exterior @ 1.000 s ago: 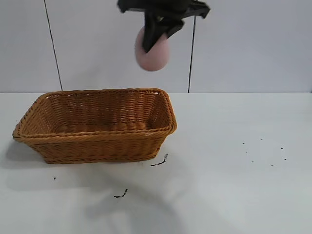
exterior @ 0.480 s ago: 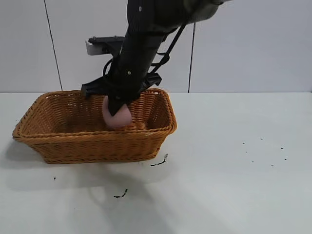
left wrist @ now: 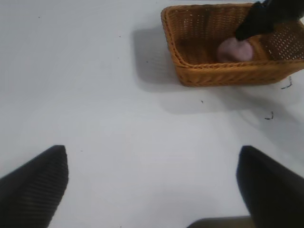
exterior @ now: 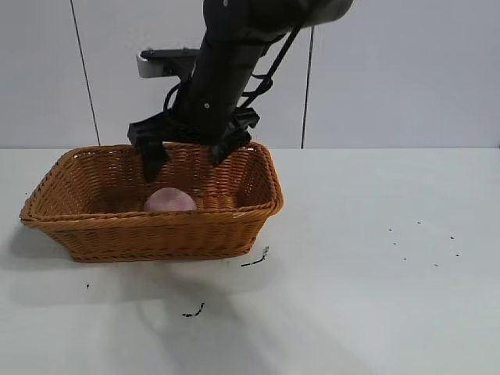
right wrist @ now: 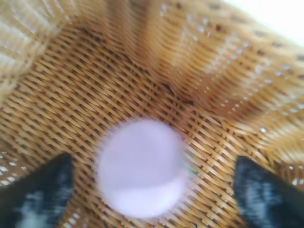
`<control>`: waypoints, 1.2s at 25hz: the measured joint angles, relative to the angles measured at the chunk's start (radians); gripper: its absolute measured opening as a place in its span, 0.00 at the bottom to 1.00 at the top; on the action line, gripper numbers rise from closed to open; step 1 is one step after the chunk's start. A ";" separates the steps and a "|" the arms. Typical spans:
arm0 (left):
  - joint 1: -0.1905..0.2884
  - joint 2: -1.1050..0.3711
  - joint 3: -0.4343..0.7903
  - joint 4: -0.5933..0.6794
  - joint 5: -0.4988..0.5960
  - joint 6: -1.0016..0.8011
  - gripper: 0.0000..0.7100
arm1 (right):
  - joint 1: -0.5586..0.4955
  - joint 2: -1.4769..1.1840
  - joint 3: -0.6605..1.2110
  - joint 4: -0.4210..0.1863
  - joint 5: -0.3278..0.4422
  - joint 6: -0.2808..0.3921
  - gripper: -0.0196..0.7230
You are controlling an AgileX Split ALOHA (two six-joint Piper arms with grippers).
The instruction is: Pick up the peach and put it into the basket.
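Note:
The pale pink peach (exterior: 169, 200) lies on the floor of the orange-brown wicker basket (exterior: 156, 234), loose and free of the fingers. My right gripper (exterior: 186, 160) hangs open just above it, inside the basket's rim, one finger on either side. In the right wrist view the peach (right wrist: 140, 166) rests on the woven floor of the basket (right wrist: 118, 71) between the spread fingers of the right gripper (right wrist: 152, 164). My left gripper (left wrist: 152, 156) is open and empty over bare table, far from the basket (left wrist: 228, 76); the peach (left wrist: 235, 49) shows inside it there.
The basket stands on a white table (exterior: 375, 297) at the left. Small black specks (exterior: 194, 312) lie on the table in front of it, and more (exterior: 256, 261) by its near right corner. A grey wall stands behind.
The right gripper came down from high above with the peach into the basket, then opened. The peach dropped to the basket floor and the gripper now stands just above it.

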 joint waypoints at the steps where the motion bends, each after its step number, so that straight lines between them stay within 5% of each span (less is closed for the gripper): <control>1: 0.000 0.000 0.000 0.000 0.000 0.000 0.98 | -0.015 -0.006 -0.015 -0.001 0.013 0.001 0.96; 17: 0.000 0.000 0.000 0.000 0.000 0.000 0.98 | -0.554 -0.005 -0.029 -0.017 0.207 0.004 0.96; 30: 0.000 0.000 0.000 0.000 0.000 0.000 0.98 | -0.584 -0.051 -0.029 -0.062 0.303 0.004 0.96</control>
